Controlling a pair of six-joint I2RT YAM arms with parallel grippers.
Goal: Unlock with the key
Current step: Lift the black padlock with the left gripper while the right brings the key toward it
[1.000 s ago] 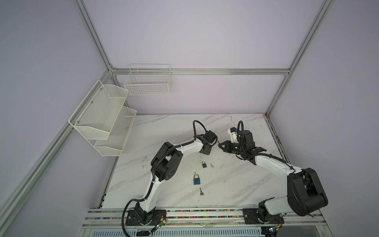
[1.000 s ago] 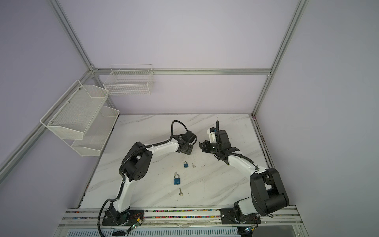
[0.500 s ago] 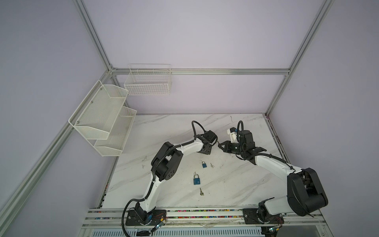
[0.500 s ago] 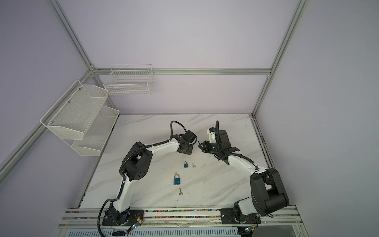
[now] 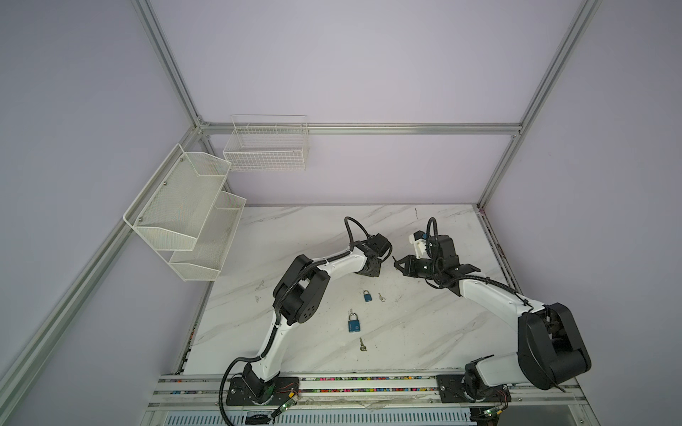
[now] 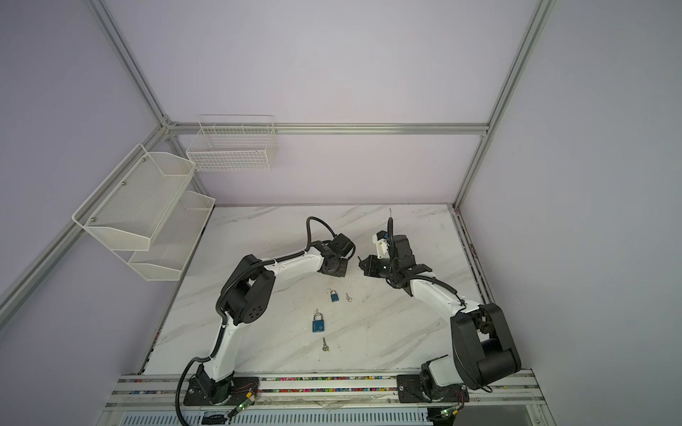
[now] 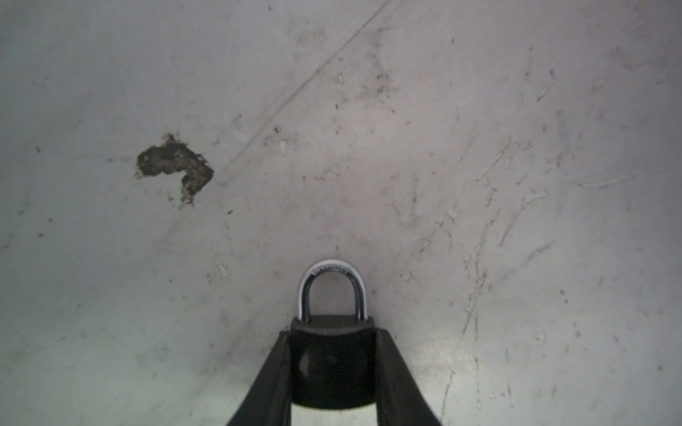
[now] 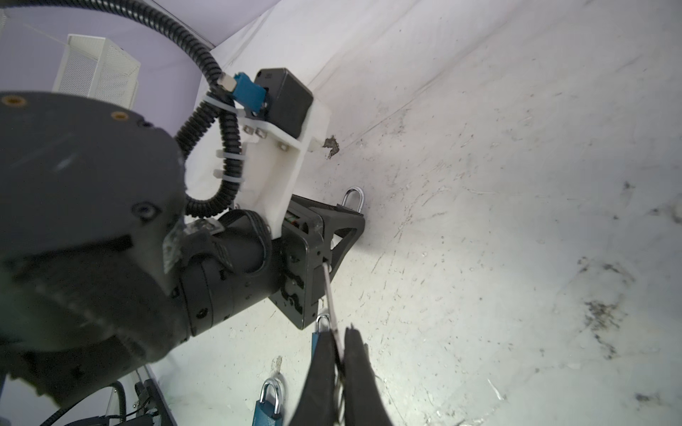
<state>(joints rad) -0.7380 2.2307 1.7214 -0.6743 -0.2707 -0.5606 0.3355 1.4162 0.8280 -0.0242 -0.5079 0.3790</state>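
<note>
Black-cased padlock with a silver steel shackle (image 7: 332, 369) sits between the two fingers of the left pincer (image 7: 334, 333); the pincer pinches the case on both flanks; the shackle points away from the wrist, towards the scratched white marble-pattern worktop (image 7: 479, 147); whether the case rests on the worktop cannot be told. In the scene, this lock is at mid-worktop, towards the far side, under the left wrist.

Right pincer (image 8: 337, 333) is pressed together on a thin silver key (image 8: 329, 291); the blade projects from the fingertips towards the left pincer; the two pincers face each other, close but apart, in both top views; the keyhole is hidden in every view.

Step in hand, as judged: lock gripped, key presented, insertion not yet done. The next move calls for:
- blade lined up with the keyway in the case's bottom face;
- lock held rigid while the key advances along its own axis;
- a turn of the key only after full insertion; a skewed approach is likely to jam or slip the thin blade.

Containers: white mesh two-tier rack (image 5: 184, 221) on the left wall; white wire basket (image 5: 265, 151) on the far wall; nothing shows in either.

Loose on the worktop, nearer than both pincers: small blue padlock (image 5: 367, 295) with a small key (image 5: 381, 297) just to its right; larger blue padlock (image 5: 353, 322) with a brass-toned key (image 5: 362, 345) just nearer.
</note>
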